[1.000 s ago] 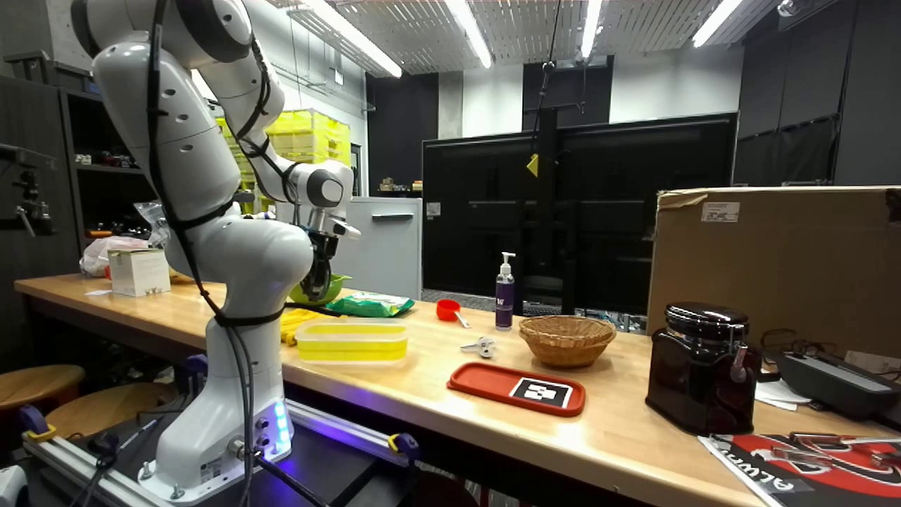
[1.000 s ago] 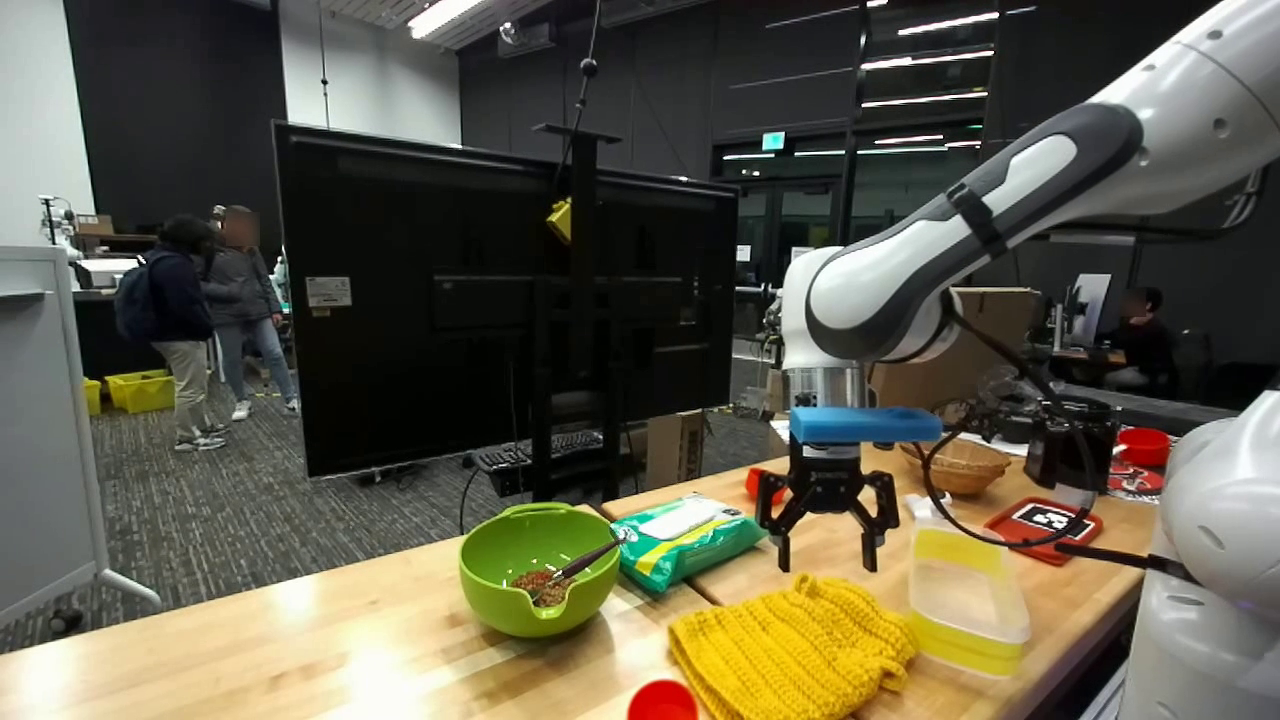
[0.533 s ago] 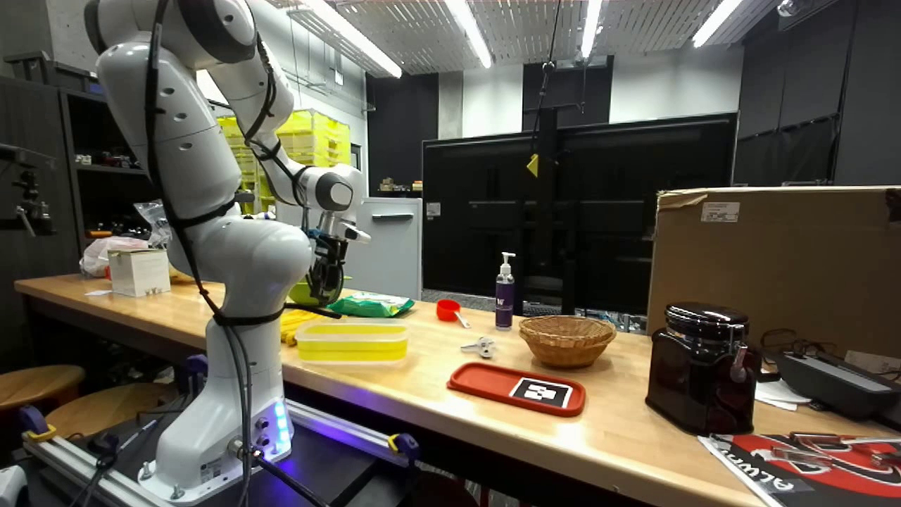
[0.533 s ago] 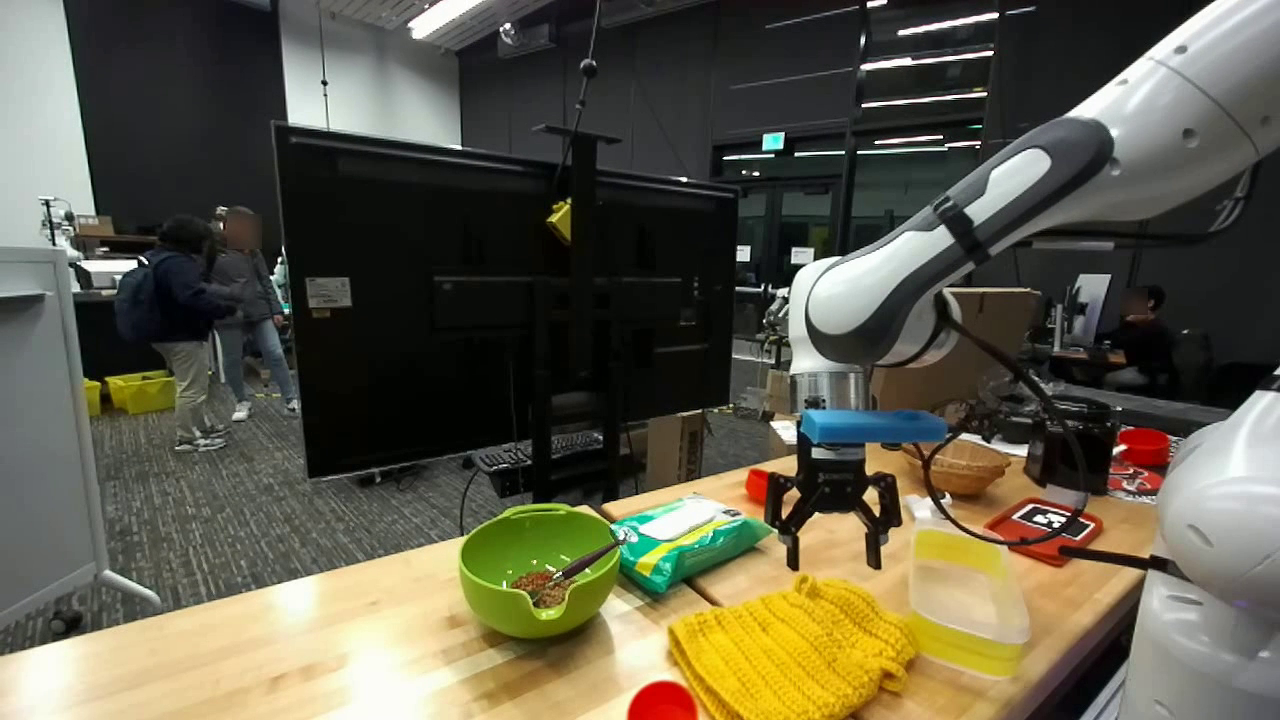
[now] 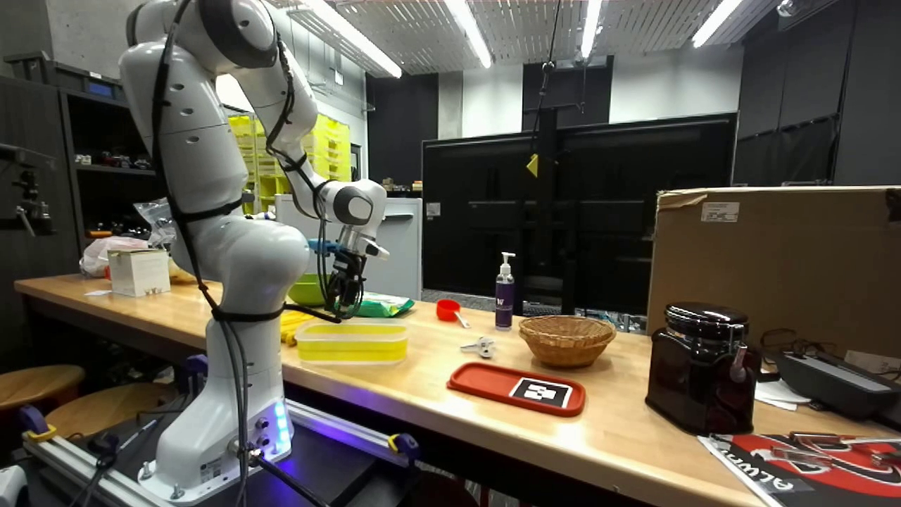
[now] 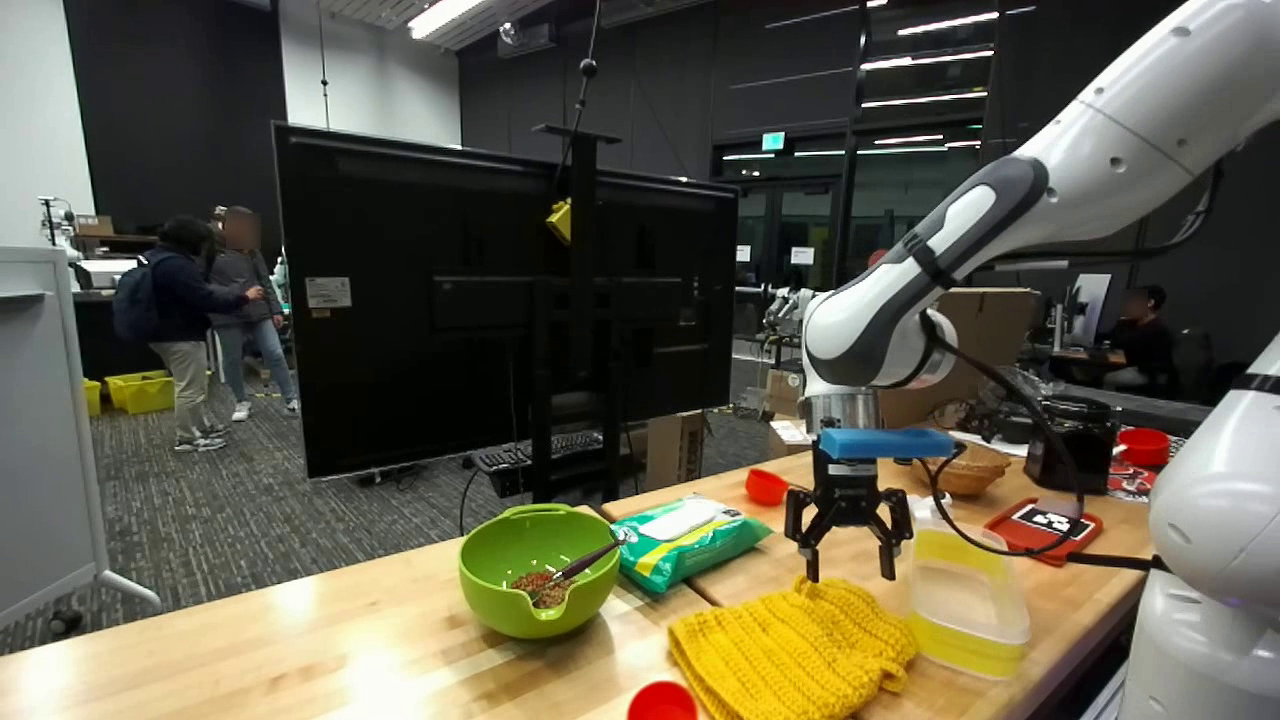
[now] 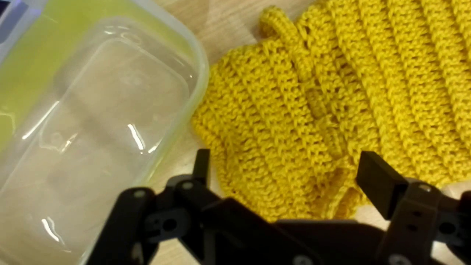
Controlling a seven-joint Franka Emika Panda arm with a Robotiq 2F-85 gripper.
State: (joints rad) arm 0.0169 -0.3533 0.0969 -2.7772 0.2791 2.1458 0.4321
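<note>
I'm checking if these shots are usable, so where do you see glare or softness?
Wrist view: bright glints on the translucent container, stitches clear on the yellow knitted cloth, the gripper dark and slightly soft. In an exterior view: white glare on the wooden tabletop. In an exterior view: ceiling lights blown out, blue glow at the robot's base.

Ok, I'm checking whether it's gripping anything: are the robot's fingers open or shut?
Open: the fingers stand wide apart, nothing clamped; the wrist view shows the yellow knitted cloth through the gap.
</note>
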